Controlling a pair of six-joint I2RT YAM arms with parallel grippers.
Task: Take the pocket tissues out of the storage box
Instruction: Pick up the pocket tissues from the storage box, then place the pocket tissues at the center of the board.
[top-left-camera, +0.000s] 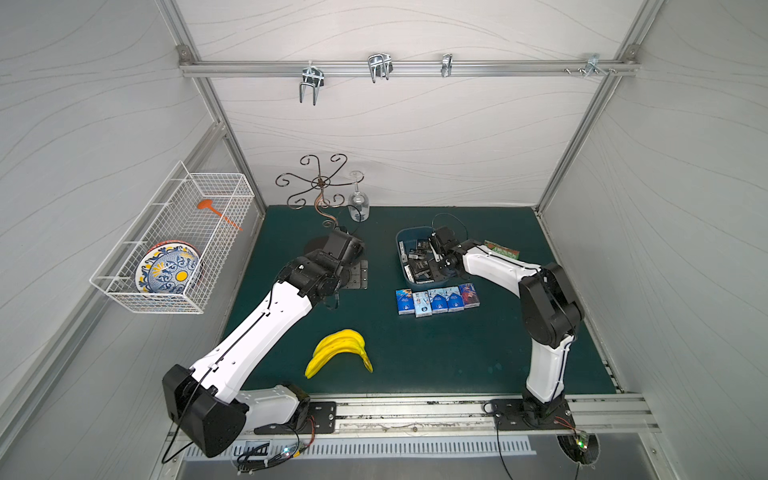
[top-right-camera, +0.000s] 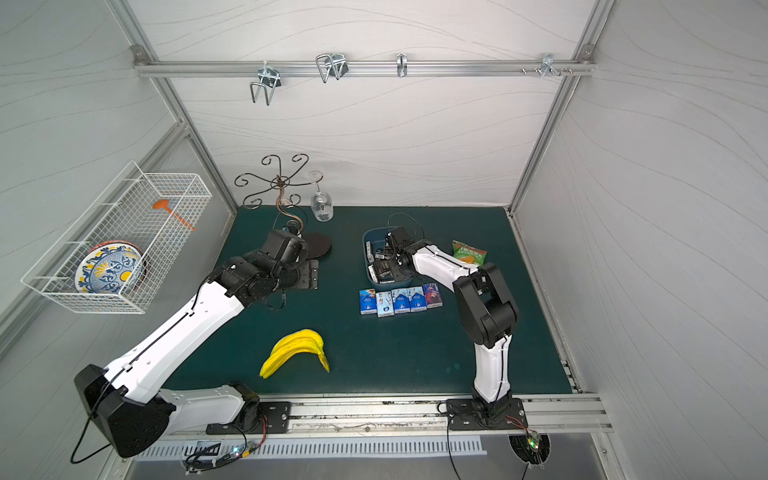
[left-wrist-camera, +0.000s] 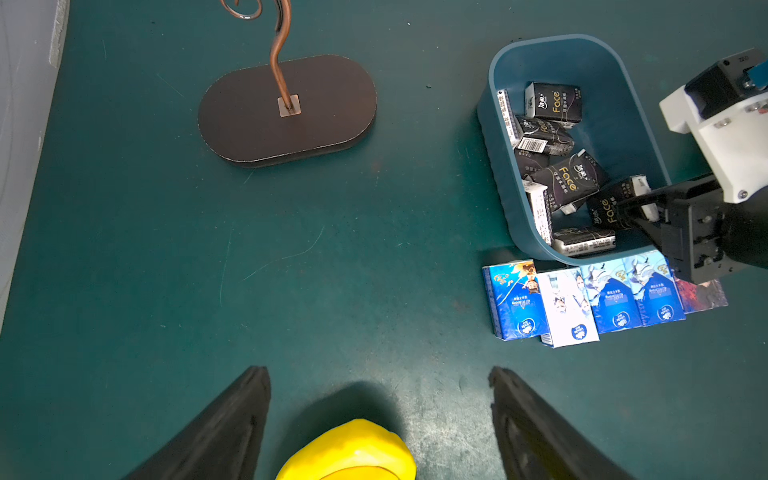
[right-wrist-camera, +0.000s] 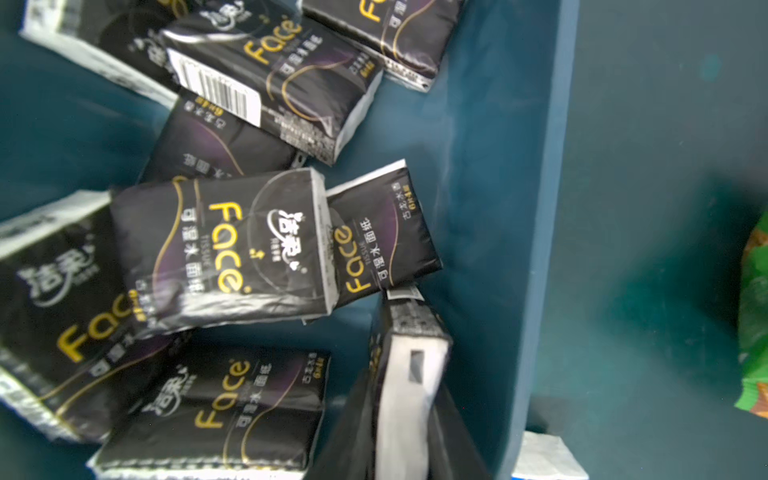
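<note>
Black fingers of the right gripper (right-wrist-camera: 409, 399) are clamped on one pocket-tissue packet, the held packet (right-wrist-camera: 411, 349), which stands on its long edge between them, white paper end showing. The gripper reaches down inside the storage box (left-wrist-camera: 615, 104), near the corner closest to the right arm. Whether the held packet clears the box floor I cannot tell.

The storage box is a blue-grey plastic tub with rounded corners and low walls, standing on the green mat (top-left-camera: 457, 353). The black packets (right-wrist-camera: 224, 245) in it are glossy film wraps with gold "Face" lettering and white ends. They lie jumbled, some flat and overlapping, two on edge against one long wall. I count nine in the right wrist view, the held one included.

Just outside the box's near wall, a row of five packets (top-left-camera: 437, 300) lies flat on the mat, side by side and touching: four blue-and-white, and one purple-blue at the end nearest the right arm.

One green-orange snack bag (top-right-camera: 468, 252) lies on the mat to the right of the box. One yellow banana bunch (top-left-camera: 340, 353) lies well apart, toward the front. The left gripper (left-wrist-camera: 380, 374) hangs above the mat with its fingers spread wide and nothing between them.
</note>
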